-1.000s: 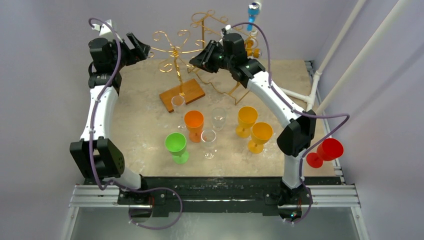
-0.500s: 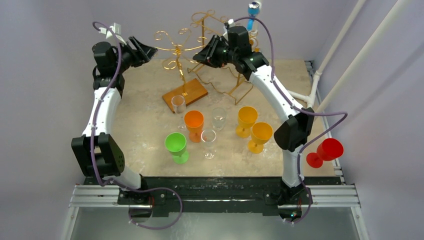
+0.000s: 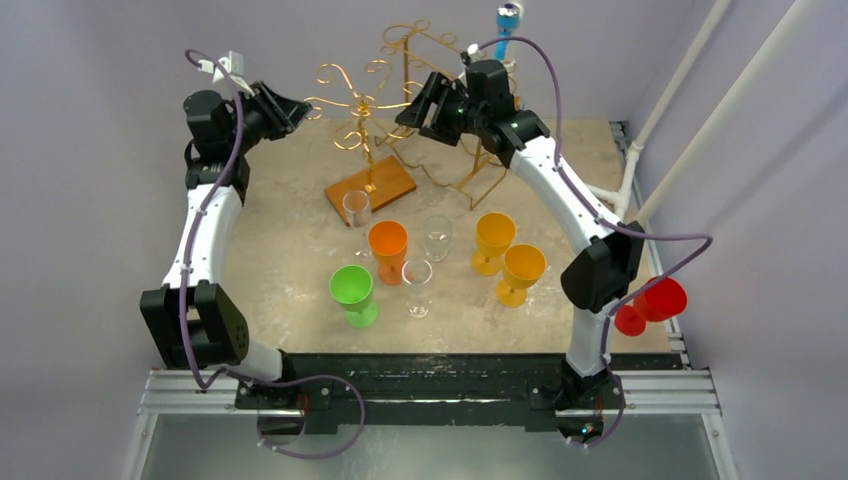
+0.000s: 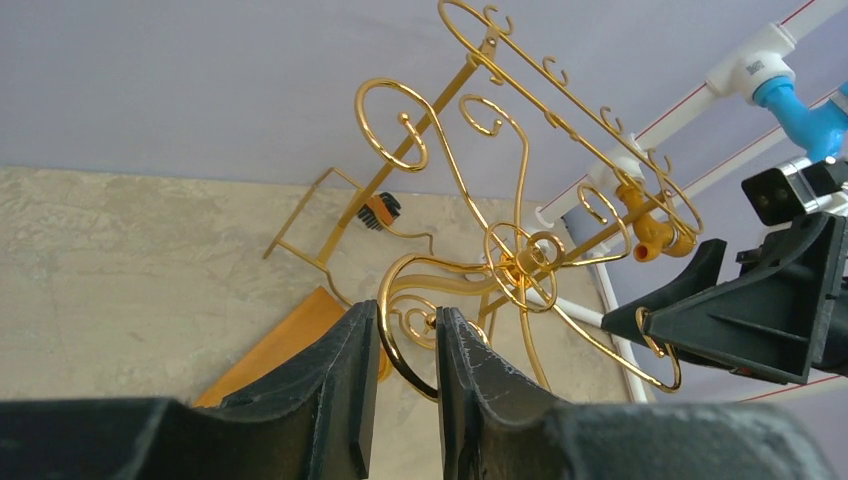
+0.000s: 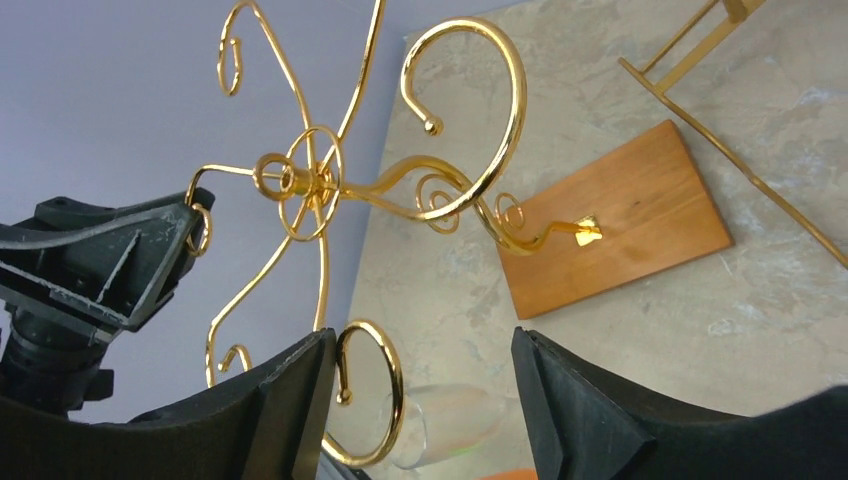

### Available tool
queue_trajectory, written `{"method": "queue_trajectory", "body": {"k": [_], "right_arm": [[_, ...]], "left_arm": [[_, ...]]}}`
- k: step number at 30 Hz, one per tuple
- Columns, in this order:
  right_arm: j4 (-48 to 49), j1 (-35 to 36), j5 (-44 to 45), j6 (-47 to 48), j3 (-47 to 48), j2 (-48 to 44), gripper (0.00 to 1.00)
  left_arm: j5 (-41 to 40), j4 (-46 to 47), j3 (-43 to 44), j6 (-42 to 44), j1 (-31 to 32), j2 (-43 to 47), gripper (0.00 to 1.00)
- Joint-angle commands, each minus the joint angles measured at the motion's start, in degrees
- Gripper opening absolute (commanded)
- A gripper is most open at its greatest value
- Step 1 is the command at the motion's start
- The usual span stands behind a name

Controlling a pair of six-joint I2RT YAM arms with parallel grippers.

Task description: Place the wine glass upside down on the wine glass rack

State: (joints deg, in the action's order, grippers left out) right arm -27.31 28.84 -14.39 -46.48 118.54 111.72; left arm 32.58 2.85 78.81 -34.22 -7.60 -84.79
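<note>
**Rack flanked by both grippers; glasses on the table**

We find the rack (image 3: 366, 150) made of thin, glossy gold wire bent into scrolls and hooks. It stands on a flat, rectangular wooden base (image 3: 385, 190). The table (image 3: 290, 230) has a mottled beige stone finish.

Three clear glasses (image 3: 356, 208) stand upright among opaque orange, green and yellow goblets (image 3: 388, 245) at mid-table, well apart from both grippers.

The left gripper (image 4: 405, 320) has narrow jaws with a scroll in the gap; we cannot tell whether they pinch it. The right gripper (image 5: 422, 345) stands wide, with a scroll end just beside one finger.
</note>
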Motion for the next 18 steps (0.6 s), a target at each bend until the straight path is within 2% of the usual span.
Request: {"method": "queue_trajectory", "body": {"k": [1, 4, 7, 8, 14, 18], "right_arm": [[1.11, -0.27, 4.75, 2.98, -2.58, -5.55, 0.70], [0.81, 0.06, 4.90, 2.85, -1.57, -5.02, 0.63], [0.19, 0.48, 4.67, 2.58, 0.60, -3.62, 0.59], [-0.16, 0.63, 4.64, 2.54, 1.49, -3.02, 0.59], [-2.42, 1.50, 3.94, 2.76, 7.81, 0.47, 0.59], [-2.51, 1.65, 3.93, 3.10, 8.16, 0.80, 0.59]], "left_arm": [[-1.11, 4.71, 0.67, -0.73, 0.33, 1.11, 0.28], [-1.44, 5.82, -0.46, -1.66, 0.43, 1.55, 0.23], [-3.22, 5.25, -2.14, -1.84, 0.41, 3.56, 0.08], [-4.10, 4.47, -2.61, -1.59, 0.46, 4.56, 0.07], [-9.55, -1.28, -6.25, -0.65, 0.45, 12.23, 0.05], [-11.32, -7.13, -5.99, -0.17, 0.45, 15.06, 0.05]]}}
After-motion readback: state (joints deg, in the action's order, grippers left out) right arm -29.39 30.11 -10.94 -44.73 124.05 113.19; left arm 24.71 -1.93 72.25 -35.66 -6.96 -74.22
